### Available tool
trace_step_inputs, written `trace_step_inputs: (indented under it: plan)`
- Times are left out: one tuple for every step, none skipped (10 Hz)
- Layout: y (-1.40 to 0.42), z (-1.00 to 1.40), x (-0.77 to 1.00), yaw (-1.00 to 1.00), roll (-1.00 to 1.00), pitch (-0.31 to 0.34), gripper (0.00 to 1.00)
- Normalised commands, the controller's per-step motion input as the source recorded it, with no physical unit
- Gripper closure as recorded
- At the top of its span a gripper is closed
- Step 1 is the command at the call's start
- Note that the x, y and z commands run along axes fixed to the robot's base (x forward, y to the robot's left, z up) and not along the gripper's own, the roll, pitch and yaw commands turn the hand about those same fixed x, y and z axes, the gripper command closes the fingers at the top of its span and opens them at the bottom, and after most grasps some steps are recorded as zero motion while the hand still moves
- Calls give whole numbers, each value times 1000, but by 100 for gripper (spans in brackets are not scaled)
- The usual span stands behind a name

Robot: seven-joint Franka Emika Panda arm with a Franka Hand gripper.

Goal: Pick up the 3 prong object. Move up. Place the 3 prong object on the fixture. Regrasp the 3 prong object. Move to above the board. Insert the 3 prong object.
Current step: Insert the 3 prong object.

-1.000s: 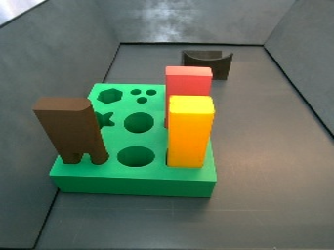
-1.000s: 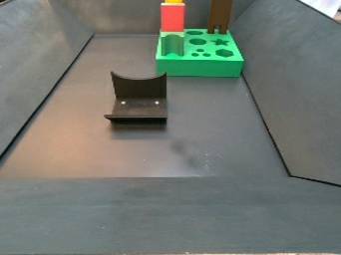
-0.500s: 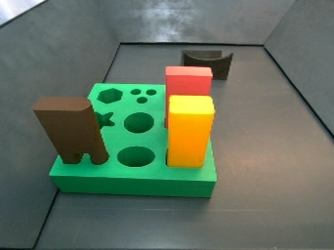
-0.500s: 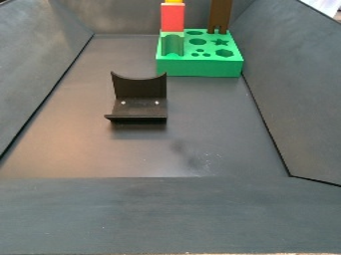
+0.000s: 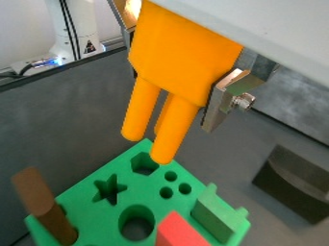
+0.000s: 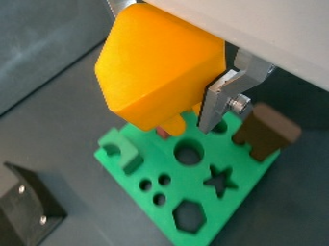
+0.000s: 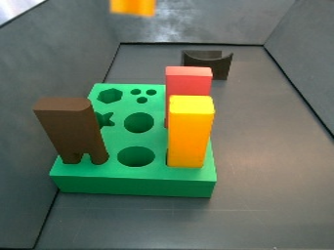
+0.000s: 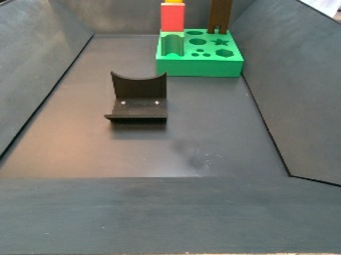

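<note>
Both wrist views look down past the gripper [image 5: 193,82] at the board [image 5: 110,207], and between its plates sits the 3 prong object [image 5: 180,72], a chunky orange-yellow piece with its cylindrical prongs pointing down toward the green top. One silver finger [image 5: 226,96] lies flat against the side of the piece; the opposite finger is hidden behind the orange body, so the grip reads as a pinch on the piece. In a wrist view the lowest prong tip hangs over the hexagon hole, though I cannot tell whether it touches the surface. In a side view the 3 prong object [image 7: 133,6] shows only as an orange blur at the upper edge, well above the board [image 7: 117,171] and apart from it.

On the board stand a tall brown two-legged block [image 7: 72,129], a tall orange-yellow block [image 7: 190,130] and a red block [image 7: 188,81] just behind it. The fixture [image 8: 136,98] sits on the dark floor, well apart from the board [image 8: 200,60], its curved notch facing up and holding nothing.
</note>
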Motion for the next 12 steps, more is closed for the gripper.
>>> trace_step_inputs:
  plan:
    - [74,-451,-511,-77,397,-160,100]
    - [0,-431,-283,-349,394,-144,100]
    - [-51,-400,-51,-454,376,-189,100]
    - [0,-363,0,-329,353,-250,100]
    - [183,-446,0,-137,360,-196,100]
    - [206,-503,29,-43,346,-159,100]
    - [23,-603,97,-191,306,-123,100]
    - [0,-500,0,-417,186,-179,100]
    - [46,-349,43,-311,81,-76,100]
    - [89,-311,131,-309,43,-33,100]
    - [60,-266,51,-303,33,-20,100]
    - [11,-237,0,-186,66,0,100]
